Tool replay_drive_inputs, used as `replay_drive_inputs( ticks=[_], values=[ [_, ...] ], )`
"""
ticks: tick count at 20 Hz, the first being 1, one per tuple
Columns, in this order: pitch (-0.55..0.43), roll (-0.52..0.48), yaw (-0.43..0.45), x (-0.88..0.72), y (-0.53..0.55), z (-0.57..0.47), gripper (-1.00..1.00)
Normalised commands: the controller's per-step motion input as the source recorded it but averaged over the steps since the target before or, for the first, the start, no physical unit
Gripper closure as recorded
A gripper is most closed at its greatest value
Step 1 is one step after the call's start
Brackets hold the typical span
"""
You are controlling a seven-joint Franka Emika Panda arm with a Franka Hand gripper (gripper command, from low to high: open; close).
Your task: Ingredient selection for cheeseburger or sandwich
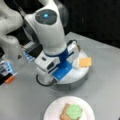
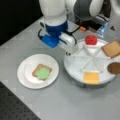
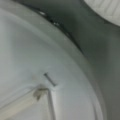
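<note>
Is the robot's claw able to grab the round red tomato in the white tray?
Probably yes. The claw hangs at the divided white tray's rim, and the round red tomato sits uncovered in its own compartment nearby.

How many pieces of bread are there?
2. One bread slice lies on the white plate under the green lettuce. The other bread slice sits in the divided tray, at a front view's right. The arm may hide more.

My own arm hangs low over the divided tray (image 2: 75, 65), whose raised ribs and rim fence each compartment, while bare desk (image 2: 62, 100) lies open between the tray and the white plate (image 2: 25, 75), and the plate's rim beside the bread slice (image 2: 37, 68) stays uncovered.
</note>
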Motion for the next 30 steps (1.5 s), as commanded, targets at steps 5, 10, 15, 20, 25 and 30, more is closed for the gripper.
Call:
replay_drive_inputs(
  ticks=[5, 10, 15, 20, 25, 30],
  values=[
    [-0.141, -0.164, 0.045, -0.39, 0.32, -0.15, -1.0],
    [-0.163, -0.154, -0.014, -0.25, 0.23, -0.17, -1.0],
    [-0.159, -0.136, -0.039, -0.21, 0.28, -0.16, -1.0],
    [-0.16, -0.14, -0.046, -0.24, 0.27, -0.12, -1.0],
    [-0.171, -0.137, -0.003, -0.3, 0.14, -0.09, -1.0],
    [-0.18, -0.118, 0.043, -0.36, 0.04, -0.13, -1.0]
  ],
)
